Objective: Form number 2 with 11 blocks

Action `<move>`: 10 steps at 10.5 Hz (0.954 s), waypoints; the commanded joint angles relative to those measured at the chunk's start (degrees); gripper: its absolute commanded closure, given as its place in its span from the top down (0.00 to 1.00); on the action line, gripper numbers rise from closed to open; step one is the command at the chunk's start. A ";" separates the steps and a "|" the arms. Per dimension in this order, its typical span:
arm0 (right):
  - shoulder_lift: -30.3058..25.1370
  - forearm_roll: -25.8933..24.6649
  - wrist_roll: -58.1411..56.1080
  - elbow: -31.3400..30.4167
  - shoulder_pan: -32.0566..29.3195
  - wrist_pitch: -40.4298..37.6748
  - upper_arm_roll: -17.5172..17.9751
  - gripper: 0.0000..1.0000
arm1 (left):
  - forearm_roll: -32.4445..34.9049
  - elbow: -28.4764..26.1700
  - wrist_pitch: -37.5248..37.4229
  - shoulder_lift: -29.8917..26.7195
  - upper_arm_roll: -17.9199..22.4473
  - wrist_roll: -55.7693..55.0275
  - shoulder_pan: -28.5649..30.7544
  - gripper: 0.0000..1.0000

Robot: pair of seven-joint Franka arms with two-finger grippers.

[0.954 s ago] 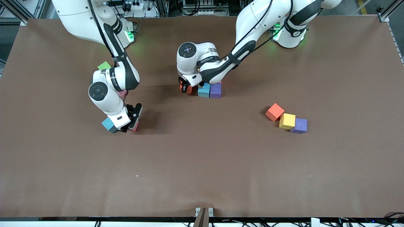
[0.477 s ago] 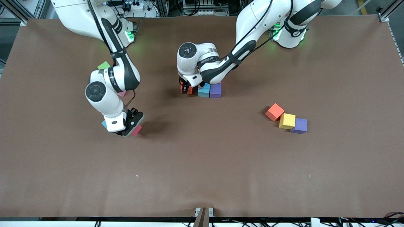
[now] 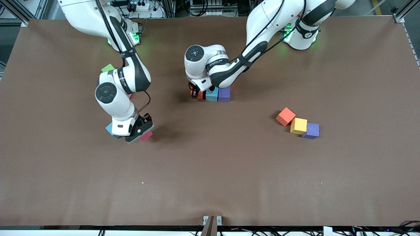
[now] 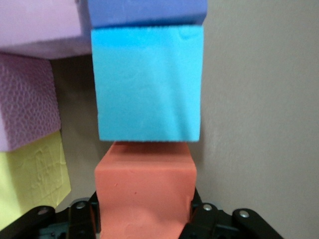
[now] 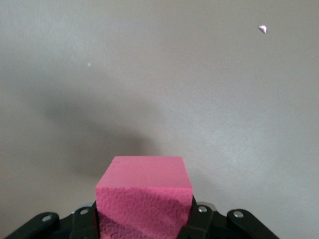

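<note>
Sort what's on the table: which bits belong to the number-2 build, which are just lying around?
Job:
- orange block held in left end effector, against the light blue block and purple block of the started row
- pink block held in right end effector
- loose orange, yellow and purple cubes

Lying about:
- green cube

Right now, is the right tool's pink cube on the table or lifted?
Lifted: the right tool holds the pink cube above bare table.

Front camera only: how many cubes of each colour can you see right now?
orange cubes: 2
light blue cubes: 2
purple cubes: 2
yellow cube: 1
pink cubes: 2
green cube: 1
total: 10
</note>
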 commanded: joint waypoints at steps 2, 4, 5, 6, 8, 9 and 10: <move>1.68 0.23 14.09 2.16 3.08 -0.91 0.04 0.30 | 1.20 -1.31 -3.18 -1.02 0.78 0.34 0.62 0.18; 1.94 0.23 20.70 2.16 4.32 -1.00 0.12 0.30 | 1.20 -1.22 -3.37 -1.02 0.78 0.34 0.88 0.18; 1.94 0.23 21.94 2.07 4.59 -2.22 0.12 0.30 | 1.11 -1.13 -3.37 -0.93 0.78 0.34 0.88 0.26; 1.94 0.23 22.13 2.15 4.59 -3.19 0.12 0.32 | 1.11 -0.87 -3.37 -0.58 0.78 0.34 0.54 0.70; 1.94 0.23 22.22 1.98 4.50 -3.28 0.12 0.33 | 2.86 -0.61 -3.80 -1.19 0.78 1.65 0.70 1.00; 1.94 0.23 22.65 1.80 4.42 -3.46 0.12 0.33 | 2.61 -0.61 -5.89 -3.11 0.08 2.88 0.88 1.00; 1.94 0.23 23.53 1.89 4.50 -4.33 0.04 0.33 | 2.43 -0.52 -6.35 -4.69 -1.41 3.94 1.06 1.00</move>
